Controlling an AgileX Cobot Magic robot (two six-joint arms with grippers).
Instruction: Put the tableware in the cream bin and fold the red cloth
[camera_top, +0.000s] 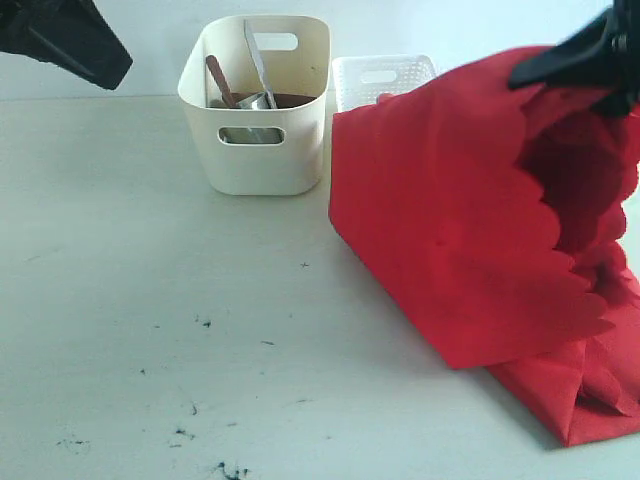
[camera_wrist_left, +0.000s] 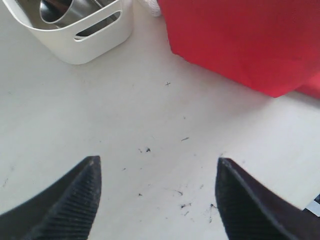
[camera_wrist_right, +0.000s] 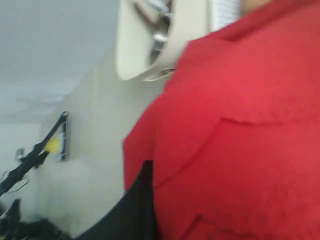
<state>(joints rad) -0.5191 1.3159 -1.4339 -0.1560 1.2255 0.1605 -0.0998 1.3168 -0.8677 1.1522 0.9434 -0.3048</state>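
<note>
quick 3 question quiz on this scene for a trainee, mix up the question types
1. True or false: the red cloth lies flat on the table.
2. Which gripper is shut on the cloth? A) left gripper B) right gripper C) neither
3. Fill in: the wooden spoon stands inside the ____.

Key:
1. False. One part of it is held up off the table.
2. B. The left gripper hangs open over the bare table.
3. cream bin
</note>
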